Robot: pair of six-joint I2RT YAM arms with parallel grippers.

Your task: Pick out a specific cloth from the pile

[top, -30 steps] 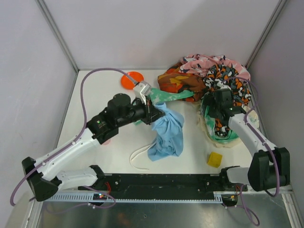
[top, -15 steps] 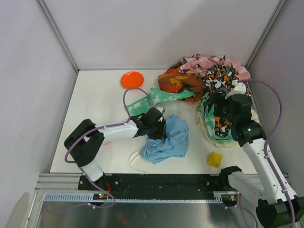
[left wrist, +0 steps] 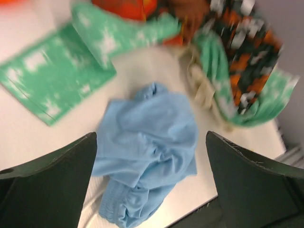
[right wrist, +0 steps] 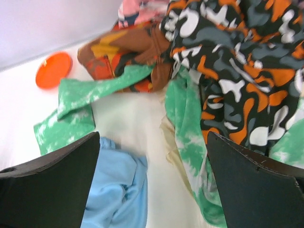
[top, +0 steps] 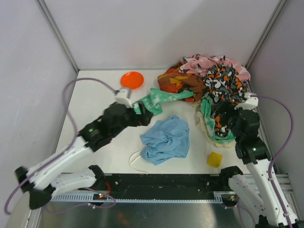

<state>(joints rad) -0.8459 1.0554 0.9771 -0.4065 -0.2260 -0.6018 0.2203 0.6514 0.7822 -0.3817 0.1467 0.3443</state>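
Observation:
The light blue cloth [top: 165, 139] lies crumpled on the white table, apart from the pile [top: 213, 80], with its thin whitish cord [top: 135, 160] trailing at its near-left. My left gripper [top: 145, 115] hovers open just left of and above it. In the left wrist view the cloth [left wrist: 149, 142] shows between the spread fingers of the left gripper [left wrist: 151, 135], and they hold nothing. My right gripper [top: 229, 124] is open over the pile's near edge. In the right wrist view the right gripper [right wrist: 153, 137] is empty, with the cloth [right wrist: 114, 190] at lower left.
A mint-green speckled cloth [top: 159, 99] stretches from the pile toward the left gripper. The black cloth with orange and white blotches [top: 225, 83] tops the pile at the back right. An orange disc [top: 132, 79] lies at the back. A yellow block [top: 214, 159] sits near the front edge.
The left gripper went from shut on the blue cloth to open, let it drop and drew back to the left. The cloth now rests on the table. The right arm pulled back toward its base.

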